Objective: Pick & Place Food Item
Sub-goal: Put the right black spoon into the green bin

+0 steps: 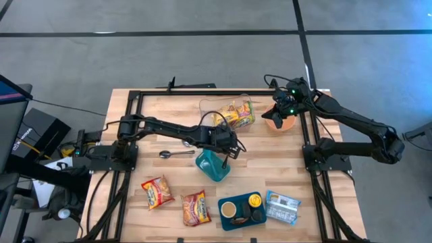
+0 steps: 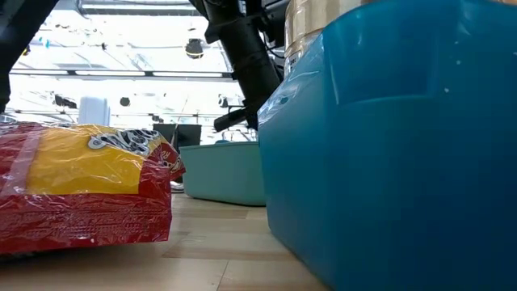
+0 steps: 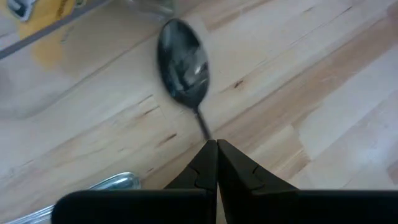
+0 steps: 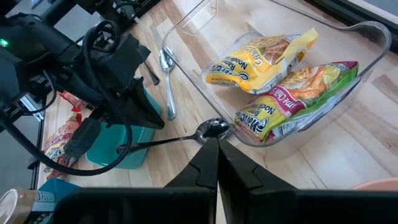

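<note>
My left gripper (image 1: 229,144) is over the table's middle, shut on a dark-handled spoon (image 4: 186,137). The spoon's bowl (image 3: 183,65) is beside the near wall of a clear container (image 1: 233,113) that holds two noodle packets (image 4: 273,81). My right gripper (image 1: 278,113) is shut and empty at the far right, over an orange bowl (image 1: 287,123). A teal tub (image 1: 212,166) stands just in front of my left gripper. Two red-and-yellow snack packets (image 1: 156,191) lie flat near the front edge. My left gripper pinches the spoon's thin handle (image 3: 204,132) between its two fingertips. The fingers lie across the handle, so the spoon's bowl sticks out to one side of them, mostly toward the table's back. The spoon lies about level, bowl (image 4: 212,129) up, close over the wood.
A second, silver spoon (image 1: 175,154) lies on the wood left of my left gripper. A blue tray (image 1: 241,209) with a cup and a yellow item and a pale blue packet (image 1: 282,206) are at the front right. The black frame rails (image 1: 135,128) border the table.
</note>
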Controlling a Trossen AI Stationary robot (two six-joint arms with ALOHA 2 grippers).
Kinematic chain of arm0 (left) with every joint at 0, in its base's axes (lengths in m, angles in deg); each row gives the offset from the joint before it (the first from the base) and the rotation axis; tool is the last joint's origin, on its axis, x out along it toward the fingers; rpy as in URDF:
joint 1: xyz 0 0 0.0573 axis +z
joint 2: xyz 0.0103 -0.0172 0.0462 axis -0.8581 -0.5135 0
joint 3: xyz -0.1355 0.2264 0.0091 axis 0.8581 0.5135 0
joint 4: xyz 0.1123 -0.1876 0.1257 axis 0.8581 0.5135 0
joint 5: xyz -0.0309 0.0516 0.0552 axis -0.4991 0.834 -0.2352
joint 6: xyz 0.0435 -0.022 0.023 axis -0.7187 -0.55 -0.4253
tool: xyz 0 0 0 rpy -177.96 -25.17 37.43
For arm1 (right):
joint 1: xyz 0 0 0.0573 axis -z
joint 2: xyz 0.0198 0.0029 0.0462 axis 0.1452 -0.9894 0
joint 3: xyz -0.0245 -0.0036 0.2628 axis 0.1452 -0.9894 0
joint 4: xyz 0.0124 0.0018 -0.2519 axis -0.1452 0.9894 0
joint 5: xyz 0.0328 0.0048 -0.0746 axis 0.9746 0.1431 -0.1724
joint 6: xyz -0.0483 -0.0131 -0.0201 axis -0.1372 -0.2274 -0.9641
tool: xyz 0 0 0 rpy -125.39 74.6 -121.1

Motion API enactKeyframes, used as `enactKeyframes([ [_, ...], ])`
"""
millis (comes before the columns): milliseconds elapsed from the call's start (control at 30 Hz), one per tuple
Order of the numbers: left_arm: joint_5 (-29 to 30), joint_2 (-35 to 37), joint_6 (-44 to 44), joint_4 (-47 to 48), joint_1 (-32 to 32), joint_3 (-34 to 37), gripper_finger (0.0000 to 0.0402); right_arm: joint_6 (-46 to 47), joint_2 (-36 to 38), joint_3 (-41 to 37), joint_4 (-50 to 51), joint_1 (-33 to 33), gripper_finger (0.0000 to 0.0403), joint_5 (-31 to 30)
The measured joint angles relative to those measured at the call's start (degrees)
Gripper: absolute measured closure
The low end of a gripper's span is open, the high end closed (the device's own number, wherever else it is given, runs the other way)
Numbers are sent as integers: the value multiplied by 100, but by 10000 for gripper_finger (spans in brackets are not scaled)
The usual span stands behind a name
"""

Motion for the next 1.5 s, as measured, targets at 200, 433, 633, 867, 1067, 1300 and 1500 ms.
enactKeyframes([
  [200,12,0,35,-109,45,2,401,-20,0,0,-1,-2,403,-23],
  [433,-222,0,48,-225,70,-248,401,-20,0,0,-1,-2,403,-78],
  [633,-245,2,15,-232,111,-690,401,-20,0,0,-1,2,403,-170],
  [867,-110,-63,-10,-64,107,-769,401,-20,0,0,-2,0,403,-170],
  [1067,-351,-475,28,-3,90,-761,401,-18,0,0,-2,0,403,-170],
  [1300,-472,-660,149,148,92,-761,401,-18,0,0,-1,-1,403,-170],
  [1500,-472,-649,149,362,94,-761,401,-20,0,-2,-1,-2,403,-170],
])
